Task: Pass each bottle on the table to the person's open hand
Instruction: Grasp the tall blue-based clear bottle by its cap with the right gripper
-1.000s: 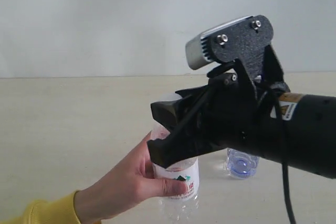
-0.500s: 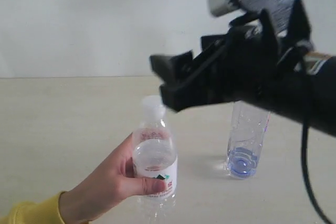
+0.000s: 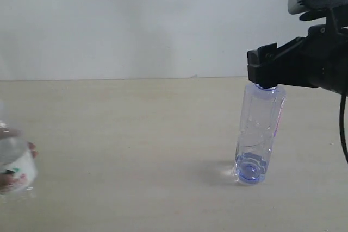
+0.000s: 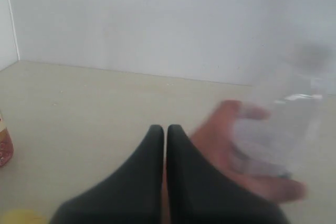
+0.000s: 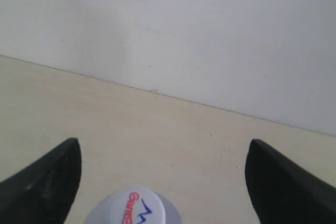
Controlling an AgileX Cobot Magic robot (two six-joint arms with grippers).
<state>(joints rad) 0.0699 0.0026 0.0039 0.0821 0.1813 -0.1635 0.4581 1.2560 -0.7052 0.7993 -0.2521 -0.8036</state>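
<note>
Directly under the right gripper (image 3: 265, 69) stands the tall clear bluish plastic bottle (image 3: 260, 129) with its white cap (image 5: 134, 208).
Upright on the wide pale beige wood-grain table (image 3: 119, 134), its long axis runs vertical, and the right wrist view shows the cap between jaws spread wide and empty; a straight drop should bracket the neck. The left gripper (image 4: 166, 132), jaws pressed together on nothing, is well apart, near the person's hand (image 4: 236, 150) holding the small crinkled clear bottle (image 4: 286, 124), so the right arm looks the nearer one.
</note>
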